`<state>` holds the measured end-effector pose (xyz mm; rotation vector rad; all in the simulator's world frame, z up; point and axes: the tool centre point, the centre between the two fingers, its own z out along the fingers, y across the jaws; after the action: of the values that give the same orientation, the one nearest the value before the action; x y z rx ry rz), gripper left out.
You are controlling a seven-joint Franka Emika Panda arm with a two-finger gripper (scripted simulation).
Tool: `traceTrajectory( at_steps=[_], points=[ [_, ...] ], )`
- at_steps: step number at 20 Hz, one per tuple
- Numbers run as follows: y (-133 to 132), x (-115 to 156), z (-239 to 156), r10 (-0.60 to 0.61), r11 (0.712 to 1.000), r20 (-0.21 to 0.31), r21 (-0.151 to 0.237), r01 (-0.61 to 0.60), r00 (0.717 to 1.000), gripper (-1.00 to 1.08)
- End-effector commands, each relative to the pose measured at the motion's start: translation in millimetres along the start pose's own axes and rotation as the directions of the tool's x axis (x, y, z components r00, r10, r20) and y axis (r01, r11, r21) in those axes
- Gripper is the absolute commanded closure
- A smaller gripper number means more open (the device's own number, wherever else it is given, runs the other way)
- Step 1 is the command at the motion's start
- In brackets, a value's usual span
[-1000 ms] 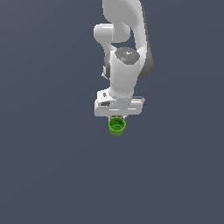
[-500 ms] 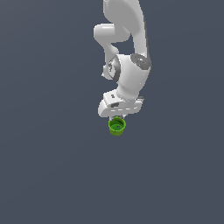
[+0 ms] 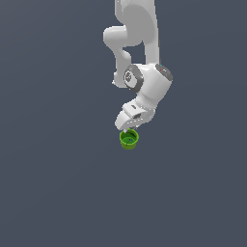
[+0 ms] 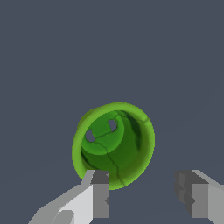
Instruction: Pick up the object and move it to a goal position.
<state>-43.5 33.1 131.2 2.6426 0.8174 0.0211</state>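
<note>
The object, a small bright green round cup with a darker green inside, stands upright on the flat grey floor. My white gripper hangs just above it, tilted, with its fingertips near the cup's rim. In the wrist view the cup shows its open mouth. The gripper is open and empty. One finger overlaps the cup's rim and the other finger stands clear to the side of it. The cup is off-centre between the fingers.
The plain dark grey floor lies all round the cup. The white arm rises above the gripper. No other object shows.
The hand has turned about its wrist and tilted, and the wrist has shifted toward the exterior view's right. The cup has stayed in place. The gripper stays open.
</note>
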Motion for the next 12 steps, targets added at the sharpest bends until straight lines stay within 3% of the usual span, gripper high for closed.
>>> traceTrajectory(
  at_steps=[1, 12],
  points=[
    [-7, -3, 3, -0.067, 0.997, 0.0, -0.032, 0.067, 0.998, -0.2],
    [-38, -14, 14, -0.321, 0.938, 0.011, -0.135, 0.32, 0.947, -0.2]
  ],
)
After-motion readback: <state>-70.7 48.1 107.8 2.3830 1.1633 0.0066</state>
